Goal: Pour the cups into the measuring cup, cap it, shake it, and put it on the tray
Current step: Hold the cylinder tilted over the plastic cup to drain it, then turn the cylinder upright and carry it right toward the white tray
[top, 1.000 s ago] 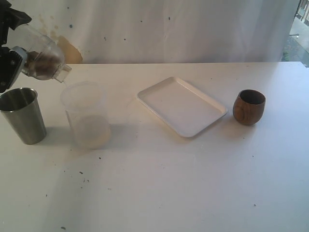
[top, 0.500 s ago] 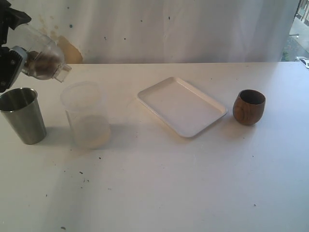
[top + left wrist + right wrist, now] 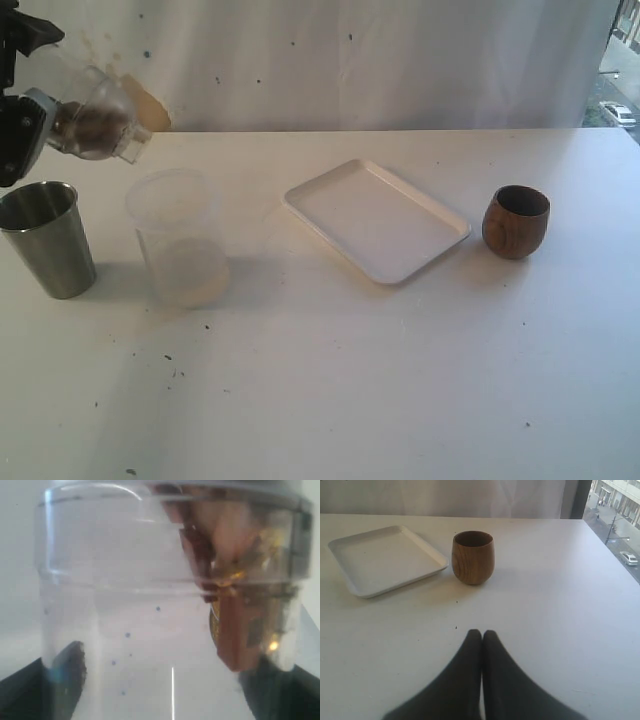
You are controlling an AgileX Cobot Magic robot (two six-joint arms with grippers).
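Note:
My left gripper [image 3: 42,95] is shut on a clear cup [image 3: 95,118], a cylinder held tilted in the air over the table's far left corner. Brown material [image 3: 235,620] lies against its lower side, and nothing spills out. In the left wrist view the clear cup [image 3: 125,605] fills the frame between the dark fingers [image 3: 67,680]. The steel tumbler [image 3: 45,238] and the frosted plastic cup [image 3: 175,238] stand below it. The white tray [image 3: 377,219] lies mid-table, with the wooden cup [image 3: 516,221] to its right. My right gripper [image 3: 482,635] is shut and empty, short of the wooden cup [image 3: 473,557].
A white curtain [image 3: 400,60] with a brown stain [image 3: 145,105] hangs behind the table. Dark specks [image 3: 170,360] dot the front left of the tabletop. In the right wrist view the tray [image 3: 385,560] lies beside the wooden cup, and a window shows a street.
The clear cup is still tilted in my left gripper, and its brown contents look much the same. Nothing on the table has moved.

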